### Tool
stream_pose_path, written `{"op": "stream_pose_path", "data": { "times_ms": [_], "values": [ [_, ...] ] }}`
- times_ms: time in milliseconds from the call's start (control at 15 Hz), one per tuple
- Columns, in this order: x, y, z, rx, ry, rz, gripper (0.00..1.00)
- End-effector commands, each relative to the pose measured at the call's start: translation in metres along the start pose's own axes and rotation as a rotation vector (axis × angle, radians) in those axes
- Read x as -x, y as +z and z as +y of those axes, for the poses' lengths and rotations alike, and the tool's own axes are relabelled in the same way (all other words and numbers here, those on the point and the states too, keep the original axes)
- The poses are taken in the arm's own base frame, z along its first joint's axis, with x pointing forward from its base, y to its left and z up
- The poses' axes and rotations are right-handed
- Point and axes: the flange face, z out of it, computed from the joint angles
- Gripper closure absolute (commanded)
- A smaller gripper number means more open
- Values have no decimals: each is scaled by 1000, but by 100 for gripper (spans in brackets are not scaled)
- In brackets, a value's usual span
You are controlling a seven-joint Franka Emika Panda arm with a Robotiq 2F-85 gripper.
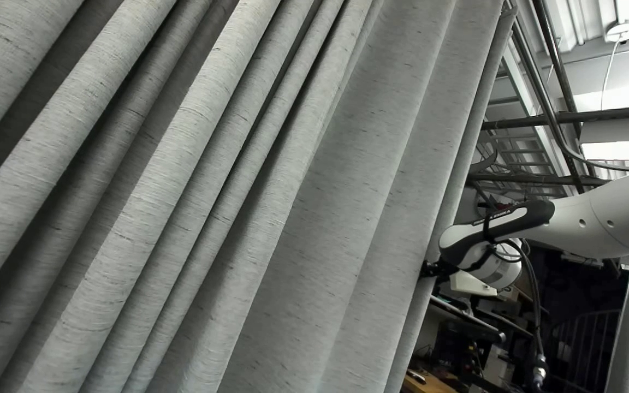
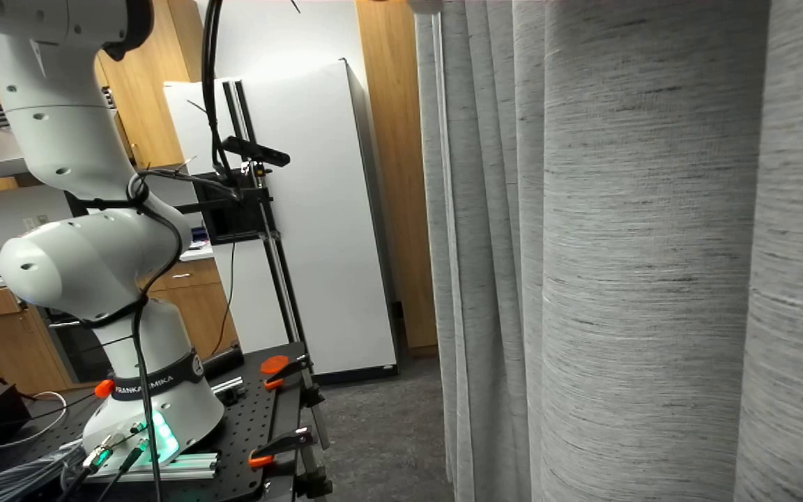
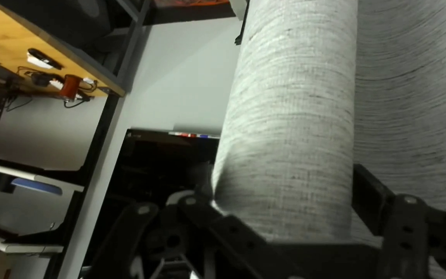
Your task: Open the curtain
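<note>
The curtain (image 1: 314,218) is a large light-grey woven drape with deep vertical folds; it fills most of an exterior view. It also hangs at the right of an exterior view (image 2: 645,244). My gripper (image 1: 429,268) is at the curtain's edge fold, its tips partly hidden by the fabric. In the wrist view, a rounded fold of the curtain (image 3: 292,93) runs between the widely spaced fingers of the gripper (image 3: 285,190). The left finger presses against the fold; the right finger is beside its right edge. The gripper is out of view in an exterior view that shows the arm's base.
Metal pipes (image 1: 565,117) cross behind the arm. A wooden desk (image 3: 10,35) with small items and a dark screen (image 3: 149,170) lie beyond the curtain's edge. The arm's base stands on a black perforated table (image 2: 248,397) with clamps. A white refrigerator (image 2: 311,209) stands behind.
</note>
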Motion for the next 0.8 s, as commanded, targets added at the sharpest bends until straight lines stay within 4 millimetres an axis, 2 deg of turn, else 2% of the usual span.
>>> {"op": "stream_pose_path", "data": {
  "times_ms": [0, 267, 467, 733],
  "values": [
    [16, -5, -5, 32, 38, 78, 45],
    [26, -2, -8, 53, 81, 115, 77],
    [24, -1, -9, 32, 126, 84, 99],
    [19, -8, -30, -30, 131, 41, 100]
  ]
}}
